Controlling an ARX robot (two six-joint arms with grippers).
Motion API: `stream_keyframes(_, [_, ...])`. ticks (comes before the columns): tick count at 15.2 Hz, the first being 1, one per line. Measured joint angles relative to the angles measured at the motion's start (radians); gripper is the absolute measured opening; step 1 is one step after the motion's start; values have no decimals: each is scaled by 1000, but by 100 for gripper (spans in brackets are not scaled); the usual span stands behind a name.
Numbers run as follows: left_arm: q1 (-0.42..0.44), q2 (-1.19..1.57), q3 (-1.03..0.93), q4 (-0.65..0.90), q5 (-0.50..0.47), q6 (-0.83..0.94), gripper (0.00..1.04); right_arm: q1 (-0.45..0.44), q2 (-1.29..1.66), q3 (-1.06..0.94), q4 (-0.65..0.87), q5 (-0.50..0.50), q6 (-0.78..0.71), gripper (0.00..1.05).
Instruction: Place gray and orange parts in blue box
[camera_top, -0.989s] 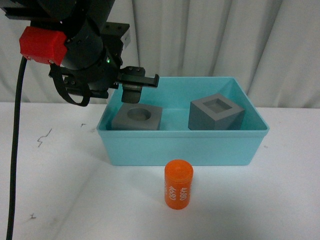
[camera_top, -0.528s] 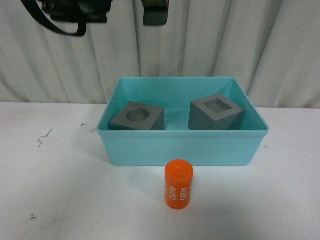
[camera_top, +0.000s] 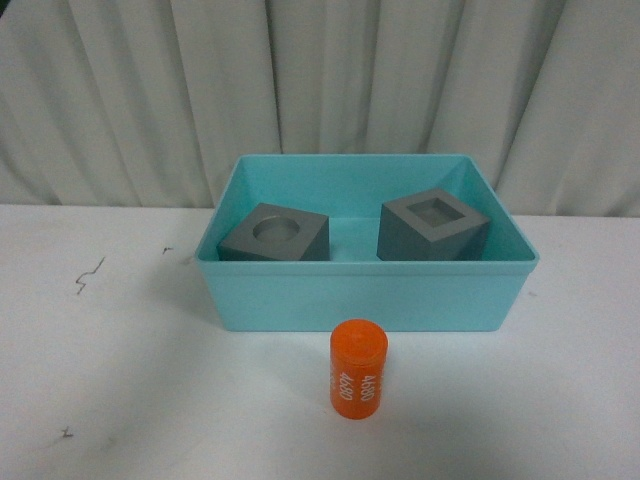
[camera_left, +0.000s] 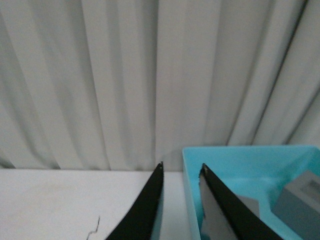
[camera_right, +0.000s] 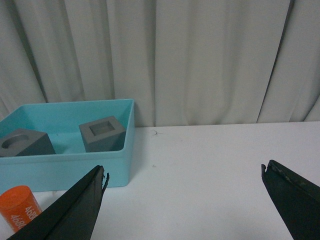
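The orange cylinder (camera_top: 358, 369) is standing upright on the white table (camera_top: 120, 380) in the lower centre of the front view, just in front of the blue box (camera_top: 365, 295) and not yet inside it. White digits are running down its side. It is looking like a stiff, light plastic piece with a smooth, rounded wall, so it is likely to slip under a loose pinch and roll if knocked over. The safest hold appears to be across its curved side, near mid-height, squarely through the middle.

Behind it, the two gray cubes are already sitting inside the box, the one with the round recess (camera_top: 275, 235) at centre left and the one with the square recess (camera_top: 432, 225) at centre right, well apart.

Neither arm is showing in the front view. In the right wrist view, the right gripper (camera_right: 183, 172) is hanging with its fingers spread wide and holding nothing, the cylinder peeking in at the lower left corner. In the left wrist view, the left gripper (camera_left: 181, 166) is showing only a narrow gap between its fingers, also empty, near the box's corner. A pale curtain (camera_top: 300, 80) is filling the background.
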Motion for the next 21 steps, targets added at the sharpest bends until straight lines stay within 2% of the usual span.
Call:
stream_keyframes(2, [47, -78, -122, 19, 51, -2, 1, 0, 0, 0, 0, 0, 0, 98])
stream_keyframes(5, [110, -210, -248, 29, 107, 1, 2, 0, 0, 0, 0, 0, 0, 98])
stream_keyframes(10, [177, -401, -377, -41, 174, 1, 2, 0, 0, 0, 0, 0, 0, 98])
stream_keyframes(11, [221, -444, -397, -68, 241, 1, 2, 0, 0, 0, 0, 0, 0, 98])
stream_keyframes(12, [261, -484, -414, -92, 256, 1, 2, 0, 0, 0, 0, 0, 0, 98])
stream_keyframes(15, [261, -598, -448, -171, 264, 1, 2, 0, 0, 0, 0, 0, 0, 98])
stream_keyframes(17, [261, -634, -487, -151, 264, 1, 2, 0, 0, 0, 0, 0, 0, 98])
stream_keyframes(21, [261, -786, -490, -292, 264, 1, 2, 0, 0, 0, 0, 0, 0, 98])
